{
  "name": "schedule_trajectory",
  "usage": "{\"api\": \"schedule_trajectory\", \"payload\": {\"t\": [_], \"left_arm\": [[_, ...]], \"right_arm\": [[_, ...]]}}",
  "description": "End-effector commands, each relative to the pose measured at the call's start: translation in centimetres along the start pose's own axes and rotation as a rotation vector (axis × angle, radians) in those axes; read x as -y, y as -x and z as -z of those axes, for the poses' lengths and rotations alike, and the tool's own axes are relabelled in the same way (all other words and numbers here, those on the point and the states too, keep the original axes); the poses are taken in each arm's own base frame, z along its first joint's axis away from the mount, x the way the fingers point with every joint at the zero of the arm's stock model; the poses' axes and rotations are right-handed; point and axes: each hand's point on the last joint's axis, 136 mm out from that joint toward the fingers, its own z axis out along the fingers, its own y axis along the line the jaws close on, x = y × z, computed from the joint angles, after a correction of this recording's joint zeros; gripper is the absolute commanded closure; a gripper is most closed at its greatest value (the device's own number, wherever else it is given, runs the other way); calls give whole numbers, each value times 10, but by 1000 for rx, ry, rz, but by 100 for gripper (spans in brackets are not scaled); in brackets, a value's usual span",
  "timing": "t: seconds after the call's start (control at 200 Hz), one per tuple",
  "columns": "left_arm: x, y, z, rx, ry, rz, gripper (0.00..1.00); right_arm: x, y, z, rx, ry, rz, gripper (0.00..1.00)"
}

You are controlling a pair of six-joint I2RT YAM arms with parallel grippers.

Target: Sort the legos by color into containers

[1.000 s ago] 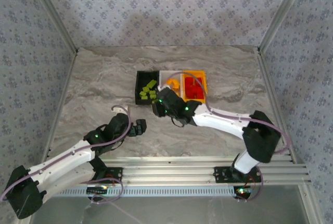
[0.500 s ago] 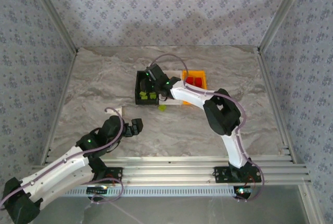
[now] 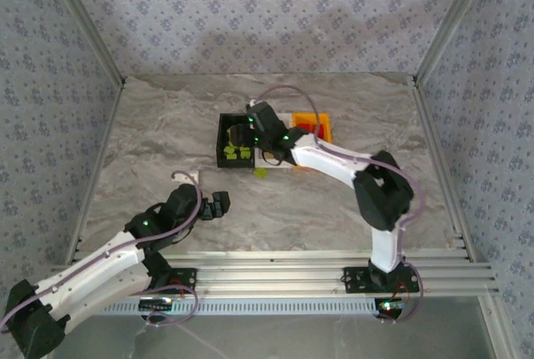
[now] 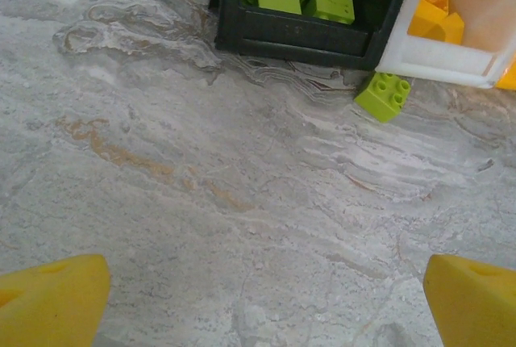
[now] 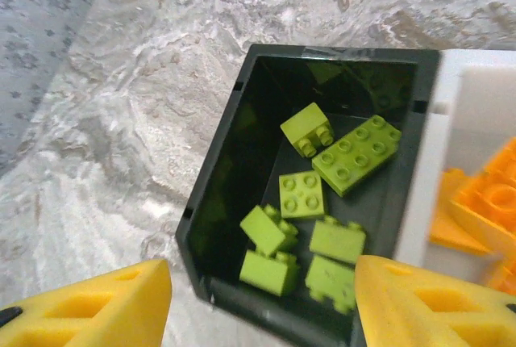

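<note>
**A:** Where is the left claw?

**B:** In the overhead view the left claw (image 3: 219, 204) sits low and left of centre, above the worktop (image 3: 142, 142). Its own camera puts its yellow fingertips (image 4: 48, 298) in the two bottom corners. They are spread wide with bare marble between them, so it is released and grasping nothing.

**A:** Anything lying loose?

**B:** One loose green lego (image 4: 384, 95), studs up on the worktop in the upper right of that wrist view. It is just beside the corner where the black bin (image 4: 298, 36) meets the white bin (image 4: 435, 60). I cannot tell whether it touches either wall.

**A:** And the right claw?

**B:** Farther back, at the middle of the overhead frame, the right claw (image 3: 240, 135) hangs over the black bin. In its wrist view the yellow pads (image 5: 89, 307) sit in the bottom corners, well apart with nothing between them, so it is released too.

**A:** What is in the bins?

**B:** Seven green legos (image 5: 301, 195) are scattered on the black bin's floor, with one longer brick at the upper right of the group. The white bin touches the black bin's right wall and holds orange-yellow legos (image 5: 484, 202) at the right edge of that view. Overhead, the orange bin (image 3: 325, 121) shows at the right end of the row with red legos (image 3: 307, 130) inside.
</note>
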Motion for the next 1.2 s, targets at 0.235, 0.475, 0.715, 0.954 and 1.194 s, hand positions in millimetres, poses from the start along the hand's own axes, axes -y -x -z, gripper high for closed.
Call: {"api": "schedule_trajectory", "payload": {"t": [0.235,0.475,0.715,0.954,1.194], "left_arm": [[77,17,-37,-130,-137,-184,8],[95,-12,-84,-229,-41,-357,12],[94,-19,-127,-234,45,-414,18],[94,-7,-153,-158,109,-465,24],[88,6,-176,-122,176,-458,31]], "right_arm": [[57,-49,92,48,-32,-114,35],[100,-84,133,62,-85,-172,34],[116,-86,154,104,-96,-195,33],[121,-80,167,142,-89,-207,33],[123,-72,181,186,-80,-215,32]]}}
